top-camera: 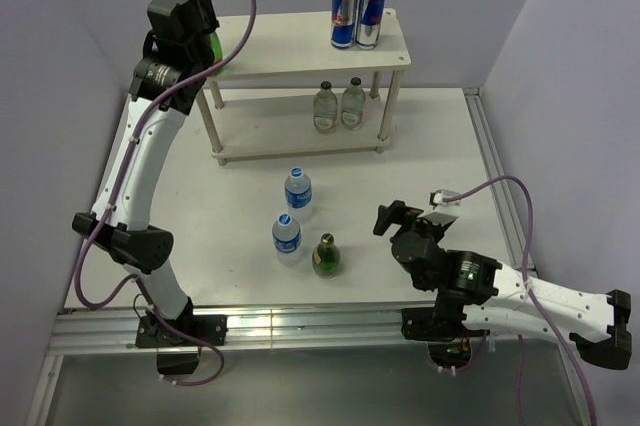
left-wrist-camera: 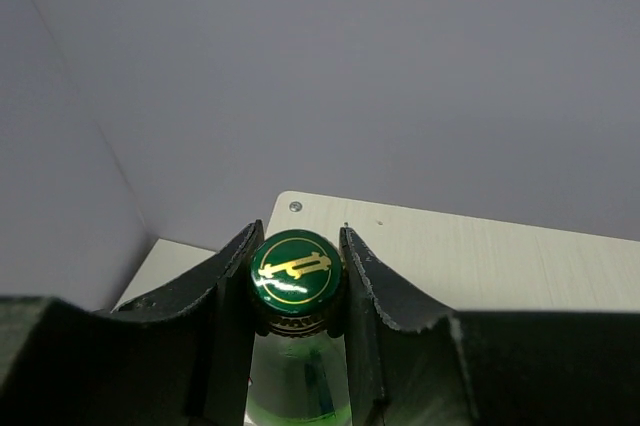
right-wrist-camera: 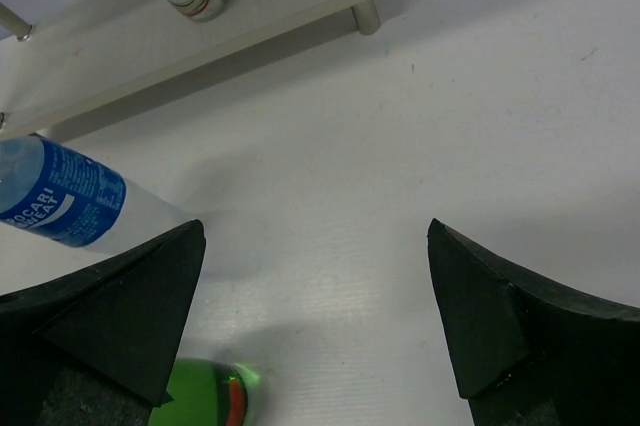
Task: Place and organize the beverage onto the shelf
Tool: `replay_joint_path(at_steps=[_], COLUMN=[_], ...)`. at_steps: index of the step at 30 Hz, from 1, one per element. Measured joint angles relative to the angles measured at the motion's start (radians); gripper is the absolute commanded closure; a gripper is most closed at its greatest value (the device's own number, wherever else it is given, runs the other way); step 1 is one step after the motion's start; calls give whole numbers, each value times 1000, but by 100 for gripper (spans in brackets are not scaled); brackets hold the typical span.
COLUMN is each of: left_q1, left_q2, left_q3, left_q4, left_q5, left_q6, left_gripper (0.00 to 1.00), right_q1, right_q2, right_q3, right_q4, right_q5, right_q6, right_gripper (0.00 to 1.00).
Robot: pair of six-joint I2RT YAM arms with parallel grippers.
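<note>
Six bottles are in view, in three kinds. There are two green bottles: one green bottle [top-camera: 325,256] shows in the top view, and the other green bottle [left-wrist-camera: 296,268] shows in the left wrist view. There are two blue-labelled bottles, a far blue-labelled bottle [top-camera: 298,189] and a near blue-labelled bottle [top-camera: 287,234]. There are two pale clear bottles, a left pale bottle [top-camera: 324,106] and a right pale bottle [top-camera: 352,102]. There are two cans, a left can [top-camera: 344,14] and a right can [top-camera: 371,14]. There is one shelf [top-camera: 280,46], with two tiers.
</note>
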Motion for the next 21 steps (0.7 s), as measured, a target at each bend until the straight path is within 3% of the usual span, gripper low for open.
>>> replay_joint_path(at_steps=[5,14,17,18,21], left_q1=[32,38,38,39,40], left_q2=[45,78,80,80,80], left_q3=[33,45,43,41,33], left_q4=[13,68,77,80,121], left_q5=[11,41,42,42,55], left_q6=[-16,-42,-42,-42,-41], left_gripper=[100,84,59,42,20], right_q1=[0,0,0,0,0], right_q2=[0,12,18,18,18], right_q3=[-7,-26,-28,-29,-35], right_q4=[0,2,3,3,4], right_q5=[-6,-8,-7,-7,-7], right_q6=[9,23,27,27,26], right_gripper=[1,1,1,1,1])
